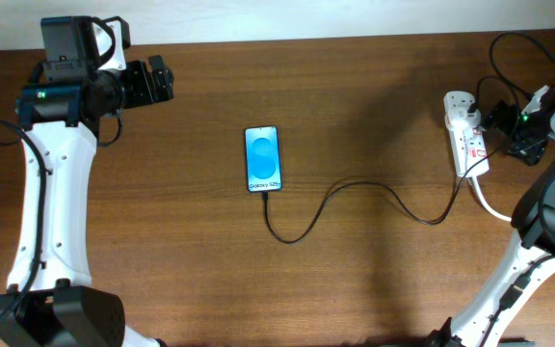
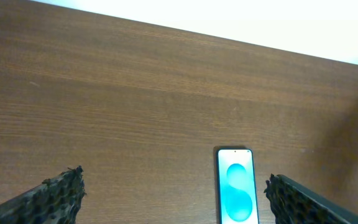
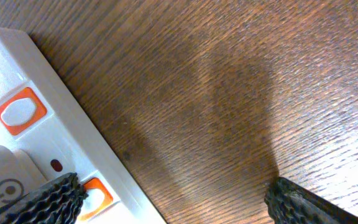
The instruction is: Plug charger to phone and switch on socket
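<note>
place: robot lab | cues: wooden table (image 1: 210, 280), left arm (image 1: 51, 202), right arm (image 1: 547, 207), white wall (image 1: 306, 14)

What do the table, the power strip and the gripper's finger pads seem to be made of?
Table: brown wood or wood-look laminate, matte, clear grain lines. Power strip: smooth white hard plastic, likely, with orange switches. Finger pads: black, bumpy grid texture; probably rubber or foam, cannot say which.

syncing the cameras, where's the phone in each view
Overhead: the phone lies mid-table, slightly left of centre.
Left wrist: phone at the bottom edge, right of centre.
Right wrist: not in it; only the socket shows.
Shared landmark: the brown wooden table.
</note>
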Tool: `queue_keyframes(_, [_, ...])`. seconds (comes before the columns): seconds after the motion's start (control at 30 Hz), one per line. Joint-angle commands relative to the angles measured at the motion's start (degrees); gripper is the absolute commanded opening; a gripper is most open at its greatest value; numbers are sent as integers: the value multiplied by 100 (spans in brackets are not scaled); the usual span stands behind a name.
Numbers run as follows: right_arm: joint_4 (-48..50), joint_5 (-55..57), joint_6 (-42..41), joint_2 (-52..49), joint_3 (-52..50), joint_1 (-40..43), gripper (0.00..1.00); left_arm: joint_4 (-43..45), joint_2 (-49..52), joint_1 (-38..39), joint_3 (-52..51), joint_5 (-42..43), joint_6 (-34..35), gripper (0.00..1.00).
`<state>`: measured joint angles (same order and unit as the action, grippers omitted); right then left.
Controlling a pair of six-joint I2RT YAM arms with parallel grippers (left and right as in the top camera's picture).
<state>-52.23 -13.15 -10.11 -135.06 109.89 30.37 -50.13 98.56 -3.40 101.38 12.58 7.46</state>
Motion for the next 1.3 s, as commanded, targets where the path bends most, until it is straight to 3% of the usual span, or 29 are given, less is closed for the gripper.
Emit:
queue_keyframes(0.0, [-157, 188, 90, -140, 26, -223, 99, 9, -22, -2, 2, -39, -92, 99])
queue_keyframes(0.97, [-522, 426, 83, -140, -63, -319, 99, -13, -22, -4, 2, -42, -92, 99])
queue_keyframes(1.27, [-916, 476, -695, -127, 584, 625, 98, -13, -22, -4, 2, -39, -92, 99])
